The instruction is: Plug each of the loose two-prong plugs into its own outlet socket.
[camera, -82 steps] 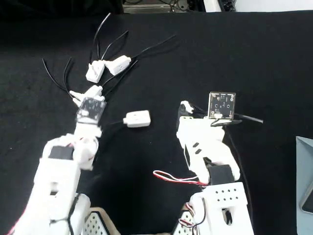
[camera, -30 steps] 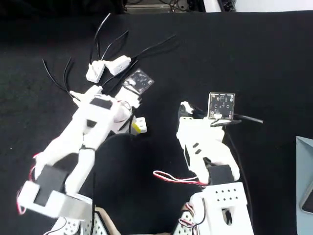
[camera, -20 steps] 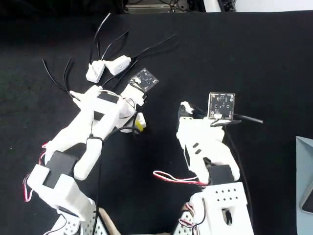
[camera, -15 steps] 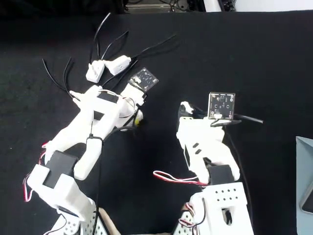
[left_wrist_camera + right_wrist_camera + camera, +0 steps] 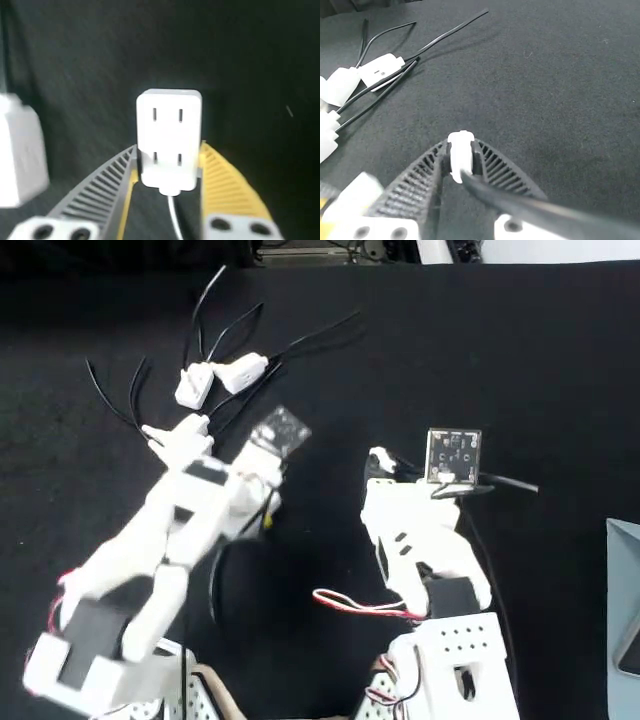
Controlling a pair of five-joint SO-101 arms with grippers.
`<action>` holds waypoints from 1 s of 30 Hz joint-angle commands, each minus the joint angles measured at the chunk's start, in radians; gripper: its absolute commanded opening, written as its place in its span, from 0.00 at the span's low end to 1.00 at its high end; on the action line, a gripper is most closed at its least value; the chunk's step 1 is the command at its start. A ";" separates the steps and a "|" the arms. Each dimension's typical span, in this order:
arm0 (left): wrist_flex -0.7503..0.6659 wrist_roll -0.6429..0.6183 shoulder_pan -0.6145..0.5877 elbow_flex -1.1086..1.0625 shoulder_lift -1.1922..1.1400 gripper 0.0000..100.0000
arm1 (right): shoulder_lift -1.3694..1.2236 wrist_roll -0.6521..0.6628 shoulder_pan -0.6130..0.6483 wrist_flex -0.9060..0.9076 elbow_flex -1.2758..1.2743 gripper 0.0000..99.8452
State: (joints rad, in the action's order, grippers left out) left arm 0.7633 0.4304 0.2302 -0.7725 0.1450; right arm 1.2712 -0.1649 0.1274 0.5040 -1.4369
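A white outlet socket (image 5: 169, 125) with two pairs of slots sits upright between the grey and yellow fingers of my left gripper (image 5: 169, 152), which is shut on its lower end. In the high view the left arm (image 5: 190, 510) covers that socket. My right gripper (image 5: 461, 144) is shut on a small white two-prong plug (image 5: 459, 161) with a black cable, held near the middle of the table (image 5: 380, 462). Loose white plugs with black wires lie at the back left (image 5: 243, 370), (image 5: 194, 386), (image 5: 182, 436).
Black cloth covers the table (image 5: 520, 360). Black wires (image 5: 300, 338) fan out from the plug pile toward the back. Another white block (image 5: 20, 150) lies close beside the left gripper. A grey-blue box (image 5: 625, 600) stands at the right edge.
The left arm swung right onto the socket lying mid-table, shut on it and has drawn back toward the front left with it. The right arm has kept still with its plug.
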 commanded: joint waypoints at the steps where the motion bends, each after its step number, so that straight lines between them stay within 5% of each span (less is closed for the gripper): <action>1: -0.006 -0.006 0.016 -0.163 0.253 0.31 | 0.007 0.000 0.006 -0.020 0.005 0.01; 12: 0.110 0.077 0.002 -0.237 0.497 0.32 | 0.007 0.000 0.008 -0.020 -0.001 0.01; 30: 0.040 0.195 -0.217 -0.420 0.511 0.32 | 0.007 0.002 0.008 -0.020 -0.002 0.01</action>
State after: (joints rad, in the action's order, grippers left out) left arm 0.8523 0.5854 0.0552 -1.1592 0.6391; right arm 1.2712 -0.1649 0.1258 0.5040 -1.4431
